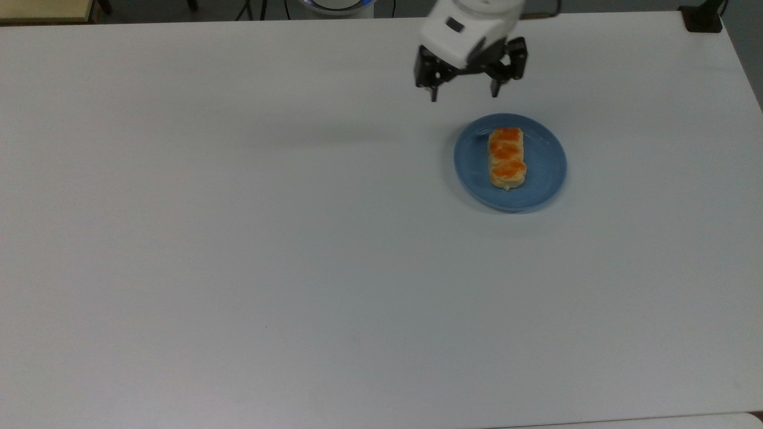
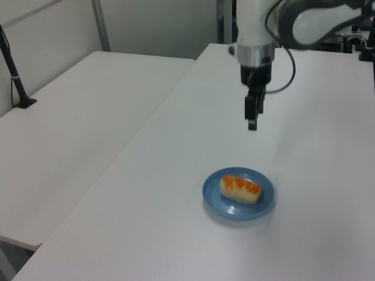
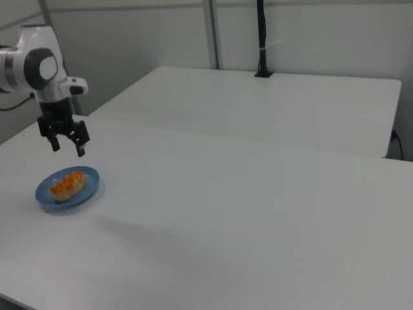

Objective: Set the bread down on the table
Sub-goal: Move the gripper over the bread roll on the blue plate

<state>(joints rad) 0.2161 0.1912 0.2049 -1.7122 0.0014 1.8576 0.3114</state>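
- The bread is seen as a small oblong pale-yellow roll topped with three orange-brown glazed bumps in a row.
- The bread is laid flat in the middle of a round blue plate, which is far larger than the roll.
- The plate is set on a wide plain white table, toward the top view's right.
- The gripper is held in the air above the table, near the plate's far edge in the top view and clear of the bread.
- Its two black fingers are spread wide apart, and nothing is held between them.
- A second white table is placed alongside, with a black post clamped at its edge.
- Pale wall panels are seen behind the tables.
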